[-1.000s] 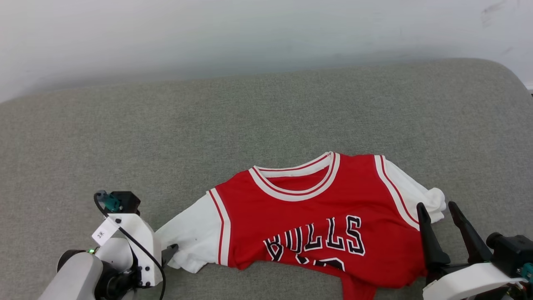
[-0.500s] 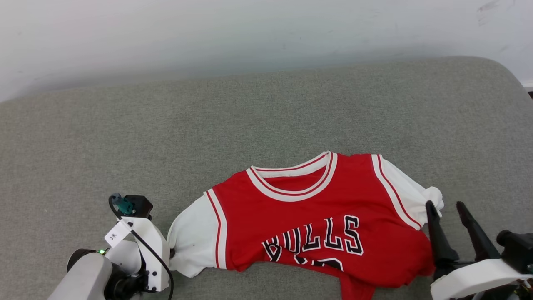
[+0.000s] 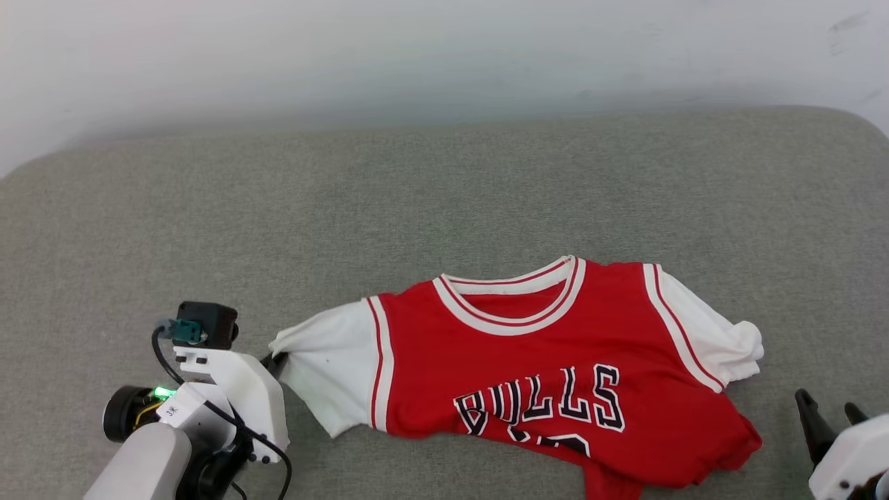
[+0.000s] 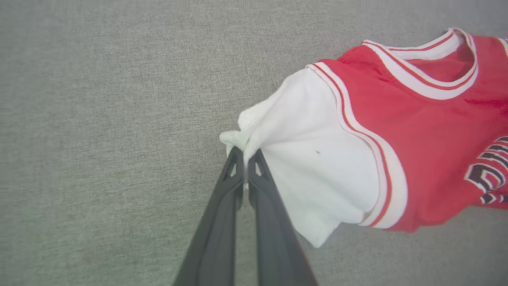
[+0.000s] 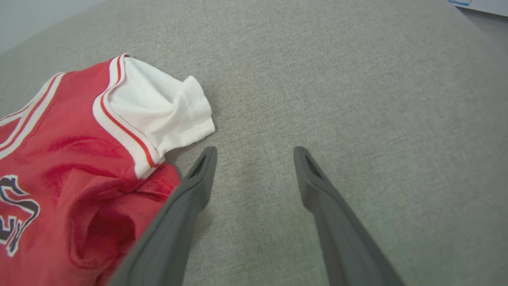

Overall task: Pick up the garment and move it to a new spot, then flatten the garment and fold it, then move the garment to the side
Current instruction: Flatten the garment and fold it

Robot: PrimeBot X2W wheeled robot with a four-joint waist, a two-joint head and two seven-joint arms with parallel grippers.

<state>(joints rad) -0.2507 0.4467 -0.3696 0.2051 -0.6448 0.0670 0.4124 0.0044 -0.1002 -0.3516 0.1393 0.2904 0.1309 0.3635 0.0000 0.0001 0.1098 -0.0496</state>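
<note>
My left gripper [image 4: 245, 159] was clamped on the left sleeve hem of the red, white-sleeved basketball jersey [image 3: 542, 361]; my right gripper [image 5: 254, 154] stood open just right of it.

The jersey [image 3: 549, 361] lies on the upholstered cushion [image 3: 417, 194], front and right of centre, collar toward the wall [image 3: 417, 55] behind. The left gripper [image 4: 246, 159] meets the leftward sleeve [image 4: 309, 159] at its outer edge. The right gripper [image 5: 254, 153] stands right of the jersey, near the rightward sleeve [image 5: 166, 107].

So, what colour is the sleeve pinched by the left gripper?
The sleeve is white, with striped red and white trim; the left wrist view shows it best.
</note>
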